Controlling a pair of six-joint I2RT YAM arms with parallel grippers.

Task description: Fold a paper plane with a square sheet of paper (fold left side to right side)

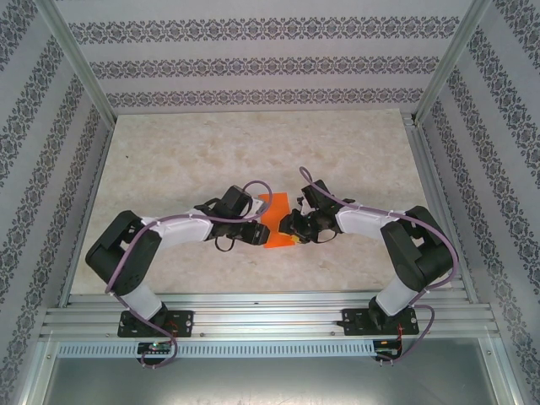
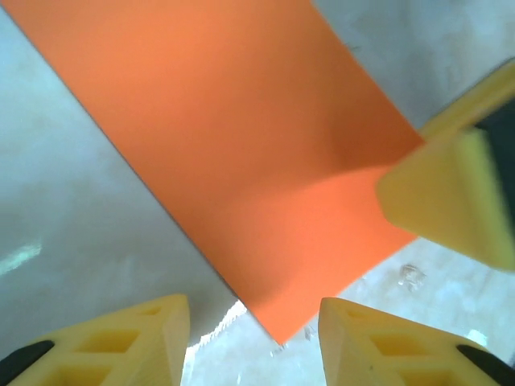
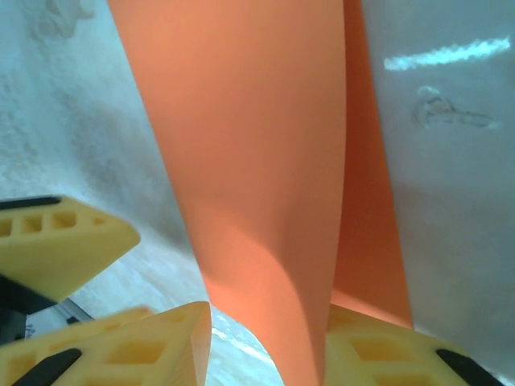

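My top camera sits high above and behind the arm bases. It looks down and forward over the whole table [image 1: 253, 143], far enough off that both arms fit in the frame. My left wrist camera looks out between the tips of the left gripper [image 2: 251, 310], very close to the square sheet of paper [image 2: 241, 145]. My right wrist camera looks out the same way past the right gripper [image 3: 267, 314], just as near. All three views share the paper at the table's middle. Each wrist view also catches a yellow fingertip [image 2: 451, 201] of the opposite gripper.
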